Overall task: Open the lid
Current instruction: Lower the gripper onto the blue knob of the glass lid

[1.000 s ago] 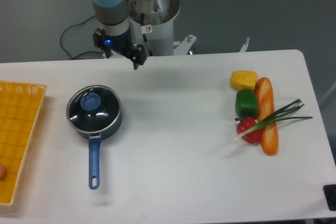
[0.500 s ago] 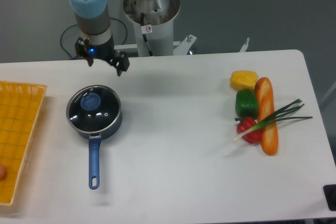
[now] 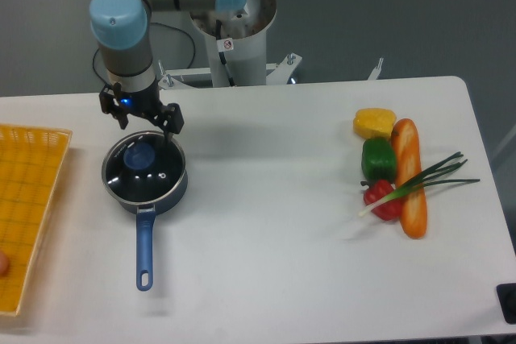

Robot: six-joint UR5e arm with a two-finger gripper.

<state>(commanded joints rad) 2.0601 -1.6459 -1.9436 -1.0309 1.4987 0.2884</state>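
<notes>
The lid is a round glass disc with a blue centre knob. It sits flat on a dark blue saucepan at the left of the table, whose long blue handle points toward the front edge. My gripper hangs over the pan's far rim, just behind the knob. It is open, its two dark fingers spread wide with nothing between them.
An orange basket lies at the table's left edge. At the right are a yellow pepper, a green pepper, a red pepper, a bread loaf and a spring onion. The robot base stands behind the table.
The arm has swung left and toward the front, bringing the gripper from behind the table's back edge to just over the saucepan's far rim. The lid has not moved.
</notes>
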